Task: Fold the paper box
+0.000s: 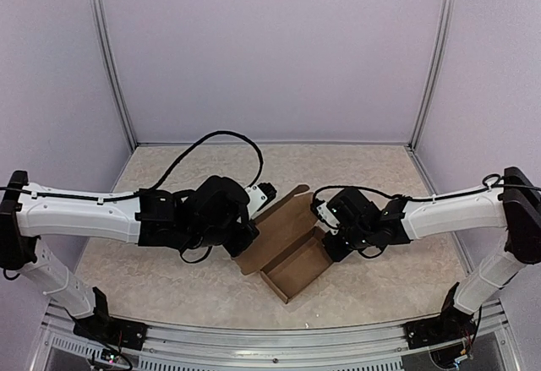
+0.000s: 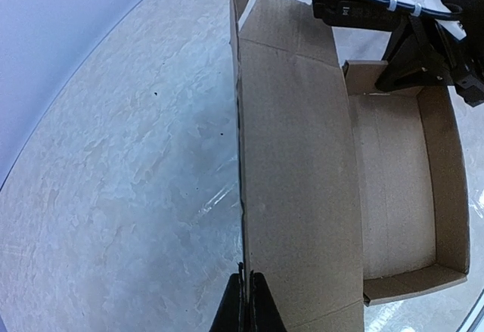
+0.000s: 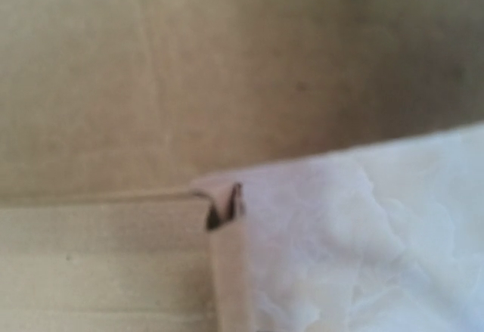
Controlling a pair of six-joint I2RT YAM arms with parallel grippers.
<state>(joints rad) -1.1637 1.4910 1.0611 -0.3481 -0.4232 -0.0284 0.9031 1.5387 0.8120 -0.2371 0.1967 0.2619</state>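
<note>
Left wrist view: swing the plain brown cardboard mailer box [image 2: 295, 158] lid, pinched in the left gripper [image 2: 246, 294], squarely over while the closed right gripper [image 2: 423, 75], perhaps gripping, braces its wall.

The counter [image 1: 152, 278] is pale and creamy, with a cloudy stone pattern. Only one thing lies on it, the brown paper box [image 1: 296, 265]. The open tray of the box sits flat on the counter. Its big lid flap is lifted up along the tray's left side. Left of the box, the counter has a few tiny dark specks [image 2: 155, 94]. A shiny crinkled patch [image 2: 215, 196] is right beside the flap.
</note>
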